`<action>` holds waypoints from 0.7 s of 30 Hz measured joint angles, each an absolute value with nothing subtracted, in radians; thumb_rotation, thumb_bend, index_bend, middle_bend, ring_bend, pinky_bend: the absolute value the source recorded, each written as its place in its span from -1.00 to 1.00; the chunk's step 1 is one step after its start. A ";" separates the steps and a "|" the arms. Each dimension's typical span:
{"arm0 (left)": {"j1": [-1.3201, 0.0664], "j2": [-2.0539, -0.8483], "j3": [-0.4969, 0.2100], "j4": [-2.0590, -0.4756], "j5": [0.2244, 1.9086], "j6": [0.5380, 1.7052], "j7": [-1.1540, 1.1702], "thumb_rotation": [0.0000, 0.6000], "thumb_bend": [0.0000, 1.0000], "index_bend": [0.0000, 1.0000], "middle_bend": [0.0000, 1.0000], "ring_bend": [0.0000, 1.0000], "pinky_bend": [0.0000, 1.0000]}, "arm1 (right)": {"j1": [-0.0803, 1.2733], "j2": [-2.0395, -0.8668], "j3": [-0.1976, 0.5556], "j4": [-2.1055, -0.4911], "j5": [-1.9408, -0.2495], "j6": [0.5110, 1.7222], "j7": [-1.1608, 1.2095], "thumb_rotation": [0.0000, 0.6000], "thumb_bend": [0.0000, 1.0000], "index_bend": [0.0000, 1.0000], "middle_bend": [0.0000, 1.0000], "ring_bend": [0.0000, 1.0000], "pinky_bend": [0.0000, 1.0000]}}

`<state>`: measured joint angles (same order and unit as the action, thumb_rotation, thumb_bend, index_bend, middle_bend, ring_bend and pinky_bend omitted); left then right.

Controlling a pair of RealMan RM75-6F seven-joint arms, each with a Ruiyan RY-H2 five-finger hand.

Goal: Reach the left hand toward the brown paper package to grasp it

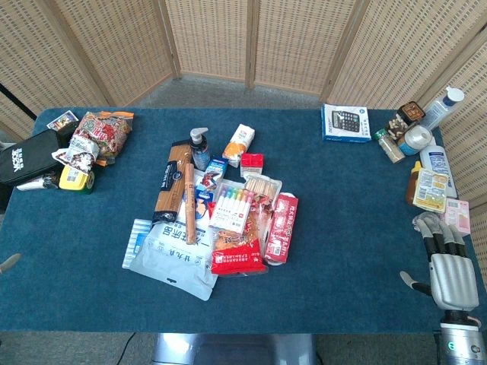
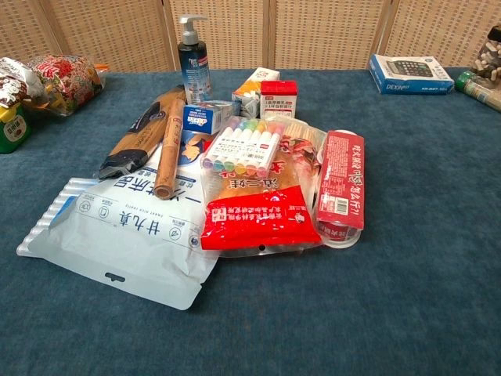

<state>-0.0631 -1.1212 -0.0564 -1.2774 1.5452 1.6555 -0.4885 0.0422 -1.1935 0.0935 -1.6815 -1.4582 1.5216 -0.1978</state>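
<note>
Looking down, we see our right hand [image 1: 449, 262] hovering flat above the blue table [image 1: 342, 251], fingers straight and slightly apart, holding nothing. Well apart from those fingers, toward our left, the brown paper package [image 1: 172, 181] lies amid piled goods. Our left hand barely shows.

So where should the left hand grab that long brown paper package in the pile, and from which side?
Probably the far half of the brown paper package, coming from above on its left. It lies flat and long, running away from the robot. That stretch has open table beside it; the brown roll runs along its other side, and its dark near end touches the pale blue bag. Left hand barely shows.
</note>
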 measured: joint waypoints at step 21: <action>-0.316 -1.139 -0.057 -1.295 1.760 1.475 -0.202 1.00 -1.00 -0.88 -1.00 -1.00 -0.86 | 0.039 -1.167 0.085 -1.701 -1.471 1.523 -0.155 1.00 -1.00 -1.00 -1.00 -1.00 -1.00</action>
